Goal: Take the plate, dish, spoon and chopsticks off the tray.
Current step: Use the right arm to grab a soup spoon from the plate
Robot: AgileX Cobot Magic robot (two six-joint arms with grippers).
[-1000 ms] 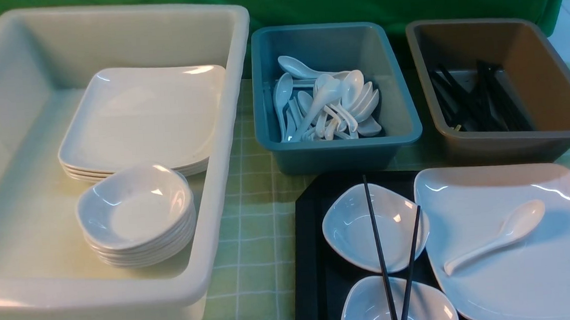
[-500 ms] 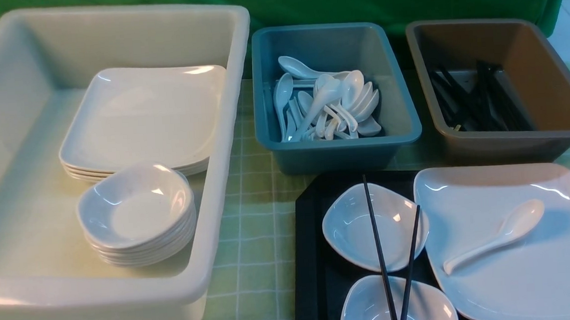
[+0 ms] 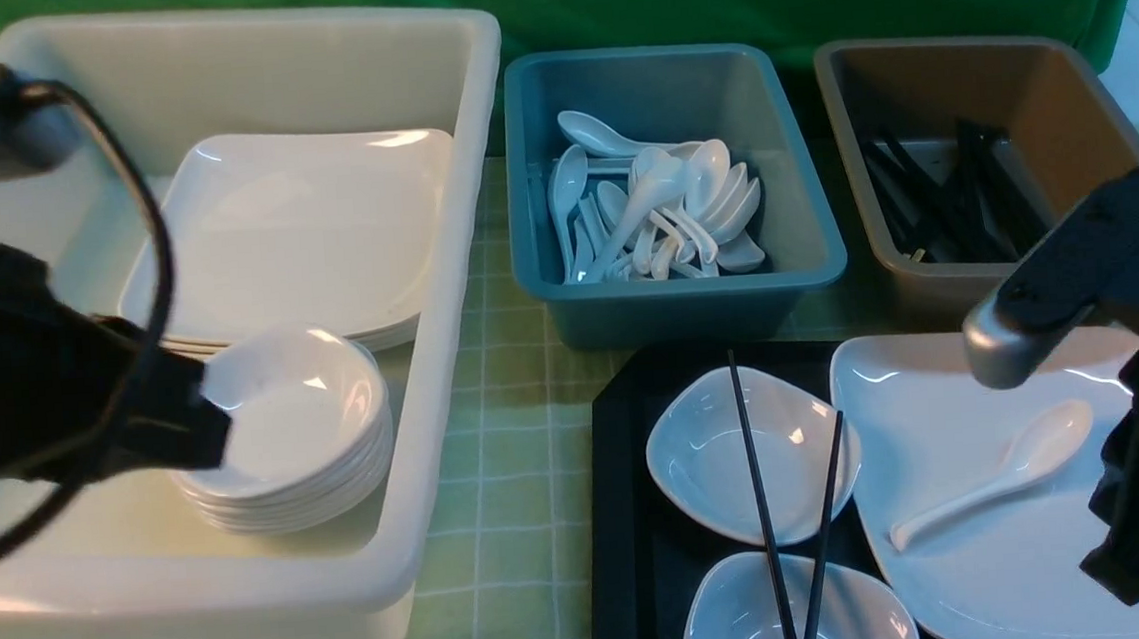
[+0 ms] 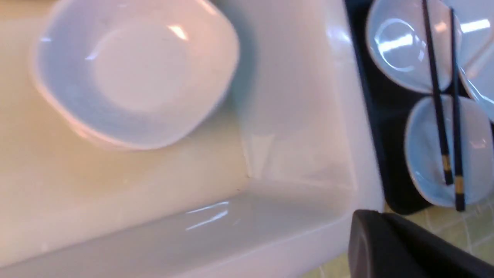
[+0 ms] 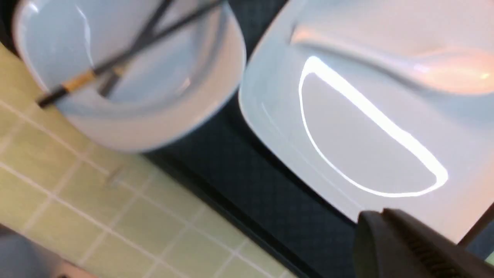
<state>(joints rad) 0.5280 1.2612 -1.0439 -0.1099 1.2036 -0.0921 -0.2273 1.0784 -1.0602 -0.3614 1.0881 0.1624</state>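
Observation:
The black tray (image 3: 633, 515) lies at the front right. On it are the large white square plate (image 3: 999, 580), with the white spoon (image 3: 1020, 458) lying on it, and two small white dishes (image 3: 710, 460) (image 3: 741, 618). The black chopsticks (image 3: 757, 487) lie across both dishes. My right gripper (image 3: 1098, 563) hangs over the plate's right side, fingers together and empty. The right wrist view shows it (image 5: 370, 220) above the plate's corner (image 5: 366, 127). My left gripper (image 3: 217, 434) is shut and empty over the white bin. It shows low in the left wrist view (image 4: 362, 224).
A big white bin (image 3: 446, 268) on the left holds stacked plates (image 3: 293, 239) and stacked small dishes (image 3: 306, 418). A blue bin (image 3: 679, 302) of spoons and a brown bin (image 3: 978, 281) of chopsticks stand behind the tray. A green checked cloth covers the table.
Both arms have come into the front view, the left over the white bin and the right over the plate. The tableware has not moved.

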